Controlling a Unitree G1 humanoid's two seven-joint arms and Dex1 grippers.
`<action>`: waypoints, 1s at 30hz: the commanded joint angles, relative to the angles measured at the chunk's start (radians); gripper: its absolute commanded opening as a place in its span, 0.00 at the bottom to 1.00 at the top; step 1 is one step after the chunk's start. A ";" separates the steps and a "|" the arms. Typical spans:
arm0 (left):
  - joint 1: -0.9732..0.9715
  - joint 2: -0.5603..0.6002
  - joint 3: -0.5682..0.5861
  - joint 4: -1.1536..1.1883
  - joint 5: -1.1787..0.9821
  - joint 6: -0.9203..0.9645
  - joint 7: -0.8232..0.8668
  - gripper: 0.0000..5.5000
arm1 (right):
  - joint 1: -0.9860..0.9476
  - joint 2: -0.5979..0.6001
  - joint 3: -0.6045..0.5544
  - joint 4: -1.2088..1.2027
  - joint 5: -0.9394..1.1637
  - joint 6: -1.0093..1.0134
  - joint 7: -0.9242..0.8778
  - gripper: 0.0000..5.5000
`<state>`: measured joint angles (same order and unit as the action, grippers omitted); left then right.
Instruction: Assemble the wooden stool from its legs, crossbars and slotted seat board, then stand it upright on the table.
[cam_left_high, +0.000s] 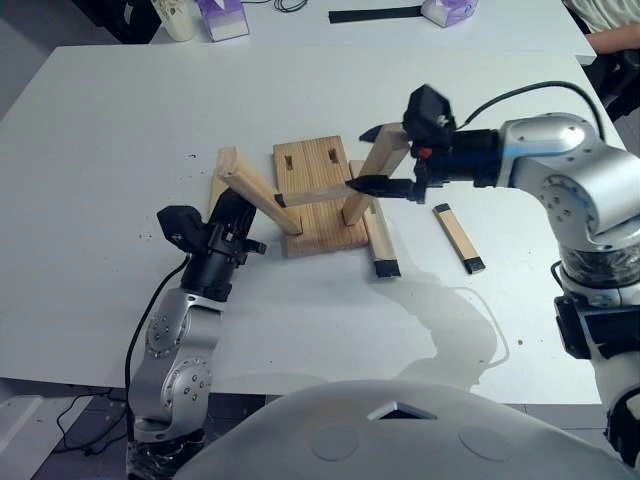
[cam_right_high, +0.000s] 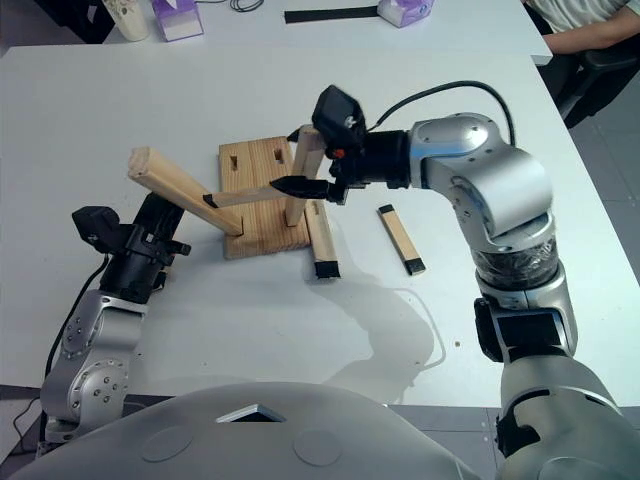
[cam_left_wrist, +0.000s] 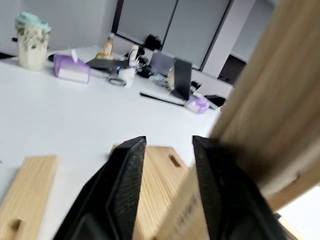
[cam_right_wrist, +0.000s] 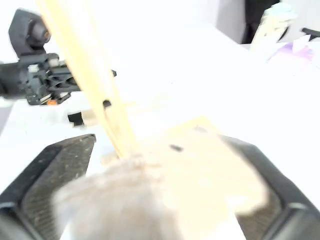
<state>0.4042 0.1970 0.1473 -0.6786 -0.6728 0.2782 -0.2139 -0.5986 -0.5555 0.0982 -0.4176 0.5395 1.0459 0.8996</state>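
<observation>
The slotted seat board (cam_left_high: 318, 172) lies flat in the middle of the white table (cam_left_high: 120, 120). Two legs rise tilted over it, joined by a thin crossbar (cam_left_high: 315, 193). My left gripper (cam_left_high: 243, 207) is partly open by the left leg (cam_left_high: 252, 187), and its black fingers (cam_left_wrist: 125, 175) show beside the wood. My right gripper (cam_left_high: 378, 158) comes in from the right and is open around the right leg (cam_left_high: 385, 160), one finger above it and one below. The right leg's foot rests on the board.
A loose leg (cam_left_high: 379, 240) with a black end lies just right of the board. A short bar (cam_left_high: 459, 238) lies farther right. Another wooden piece (cam_left_high: 216, 188) lies behind the left leg. A cup (cam_left_high: 178, 15), tissue boxes (cam_left_high: 222, 16) and a black strip (cam_left_high: 375, 14) sit beyond the far edge.
</observation>
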 joint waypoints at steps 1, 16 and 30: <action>-0.045 0.091 0.125 0.028 -0.050 0.037 -0.019 0.32 | 0.047 0.005 -0.096 -0.086 0.149 0.088 -0.007 0.75; -0.036 0.068 0.125 0.021 0.081 0.090 0.151 0.32 | 0.241 -0.044 -0.414 -0.108 0.317 -0.054 -0.083 0.75; 0.020 -0.008 -0.026 -0.048 0.377 0.023 0.197 0.00 | 0.675 0.326 0.000 -0.291 -0.234 -0.373 -0.757 0.38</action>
<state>0.4479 0.1837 0.1340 -0.7323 -0.3169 0.2935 -0.0091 0.0368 -0.2654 0.0390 -0.6691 0.3822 0.7264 0.2202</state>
